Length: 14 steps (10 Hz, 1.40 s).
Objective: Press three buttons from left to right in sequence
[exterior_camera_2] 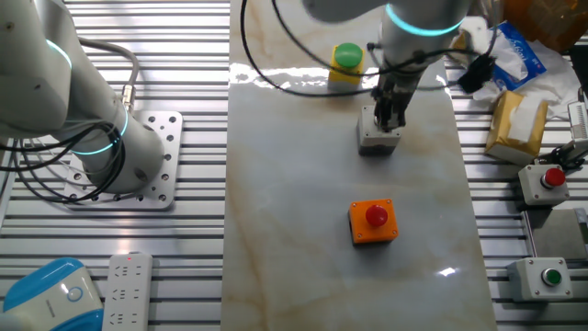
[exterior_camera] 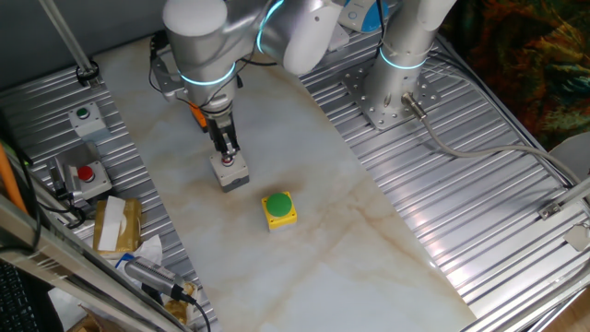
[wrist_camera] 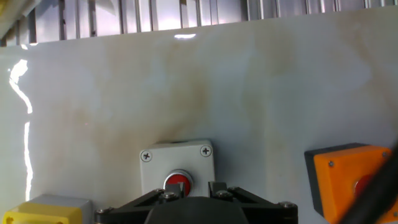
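The grey box (exterior_camera: 232,174) with a red button (wrist_camera: 176,182) sits mid-table, directly under my gripper (exterior_camera: 226,150). The fingertips (wrist_camera: 173,188) reach down onto its top with a narrow gap between them; I cannot tell whether they are pressing the button. The box also shows in the other fixed view (exterior_camera_2: 378,140) below the gripper (exterior_camera_2: 390,118) and in the hand view (wrist_camera: 177,158) just ahead of the gripper (wrist_camera: 197,187). The orange box with a red button (exterior_camera_2: 373,222) lies to one side (wrist_camera: 345,177). The yellow box with a large green button (exterior_camera: 279,209) lies to the other (exterior_camera_2: 346,62).
A pale grey box with a small green button (exterior_camera: 85,117) and a grey red-button box with cables (exterior_camera: 85,175) sit on the ribbed metal at the table's side. A tan packet (exterior_camera: 117,224) lies near them. A second arm's base (exterior_camera: 395,92) stands at the far side.
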{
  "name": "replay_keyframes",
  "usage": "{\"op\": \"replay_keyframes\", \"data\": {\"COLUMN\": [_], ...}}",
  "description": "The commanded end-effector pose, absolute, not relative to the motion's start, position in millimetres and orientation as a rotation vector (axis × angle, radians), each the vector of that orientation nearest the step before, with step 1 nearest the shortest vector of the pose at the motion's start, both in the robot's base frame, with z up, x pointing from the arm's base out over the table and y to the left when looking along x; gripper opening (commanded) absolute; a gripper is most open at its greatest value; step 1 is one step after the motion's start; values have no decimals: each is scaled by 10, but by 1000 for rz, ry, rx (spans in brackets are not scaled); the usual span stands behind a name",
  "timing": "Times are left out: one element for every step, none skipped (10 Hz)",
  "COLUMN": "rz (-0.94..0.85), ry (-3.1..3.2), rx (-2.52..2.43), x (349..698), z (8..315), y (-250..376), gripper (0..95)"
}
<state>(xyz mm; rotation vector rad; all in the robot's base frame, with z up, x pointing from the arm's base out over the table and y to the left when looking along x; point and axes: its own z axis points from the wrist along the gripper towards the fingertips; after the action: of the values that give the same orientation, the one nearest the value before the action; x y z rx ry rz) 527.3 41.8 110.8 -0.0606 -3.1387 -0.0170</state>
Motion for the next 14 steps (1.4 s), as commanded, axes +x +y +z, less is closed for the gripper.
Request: {"op": "replay_keyframes", "data": {"rz": [11, 5, -14, -24, -27, -32, -38, -39, -42, -37, -31, -31, -33, -42], "ry": [-3165, -3170, -3171, -3172, -3172, -3174, -3178, -3179, -3188, -3194, -3198, -3203, -3206, -3207], "rx": [-37, -34, -41, -49, -56, -65, -62, -68, -86, -105, -121, -121, -100, -92], "x": [5215, 5215, 5214, 5213, 5213, 5213, 5213, 5213, 5207, 5197, 5183, 5173, 5177, 5199], "z": [1279, 1278, 1277, 1279, 1279, 1278, 1275, 1268, 1239, 1202, 1150, 1125, 1121, 1148], "y": [433, 434, 441, 449, 449, 450, 457, 480, 595, 725, 869, 948, 994, 1011], "gripper": [570, 570, 570, 570, 570, 570, 570, 380, 380, 380, 0, 0, 0, 0]}}
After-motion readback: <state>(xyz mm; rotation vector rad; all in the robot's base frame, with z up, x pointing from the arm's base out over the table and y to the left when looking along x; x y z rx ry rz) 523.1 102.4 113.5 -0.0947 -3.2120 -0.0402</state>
